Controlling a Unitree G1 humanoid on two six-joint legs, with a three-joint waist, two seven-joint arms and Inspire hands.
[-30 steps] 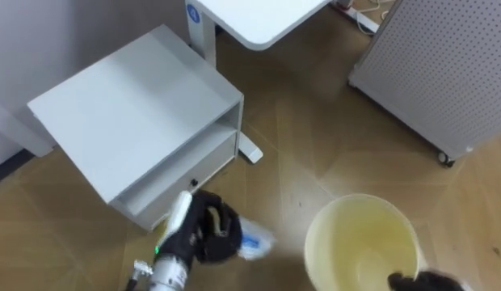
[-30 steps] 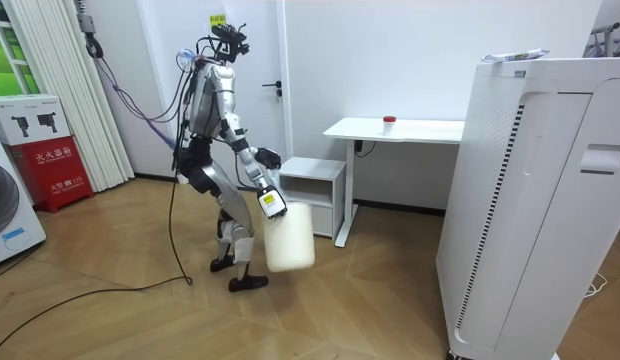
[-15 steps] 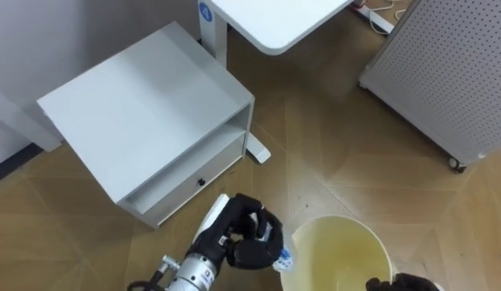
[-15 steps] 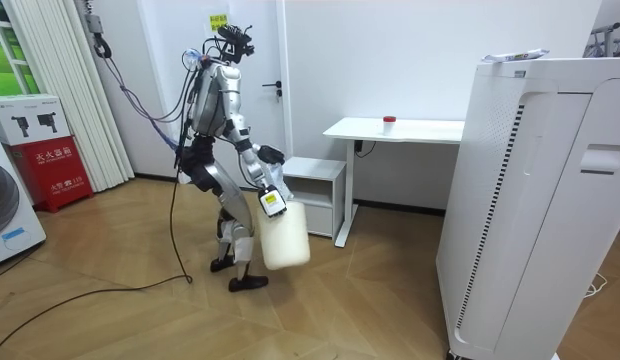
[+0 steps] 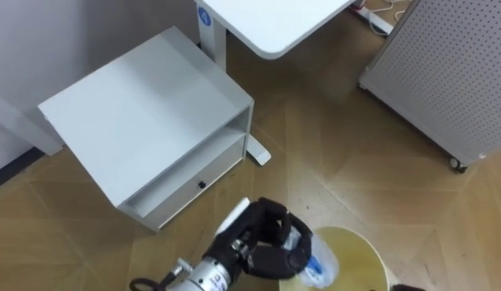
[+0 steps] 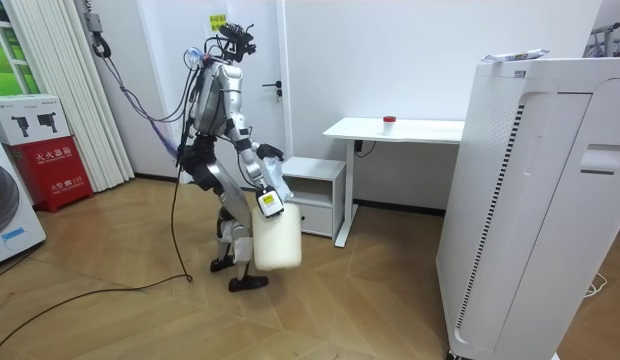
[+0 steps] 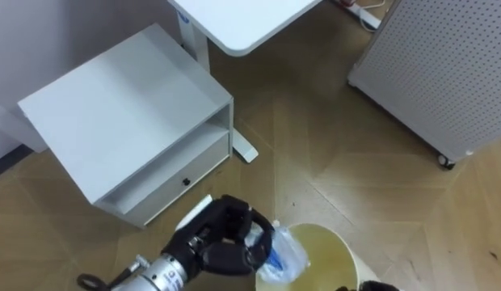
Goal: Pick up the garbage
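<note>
My left hand is shut on a crumpled clear wrapper with blue print, the garbage. It holds the wrapper over the near left rim of a cream bucket at the bottom of the eye views. In the right eye view the hand and wrapper sit at the bucket's left edge. A dark sliver of my right hand shows at the bucket's lower rim, with its fingers hidden. In the room view I stand bent forward with the bucket hanging before my legs.
A white side cabinet with an open shelf and a drawer stands just ahead on the left. Behind it is a white desk. A perforated grey panel on castors is at the right. Wood floor lies between them.
My left hand has carried the wrapper rightward from the floor side to over the bucket's rim. The bucket has slid lower in the eye view and swung closer to my legs.
</note>
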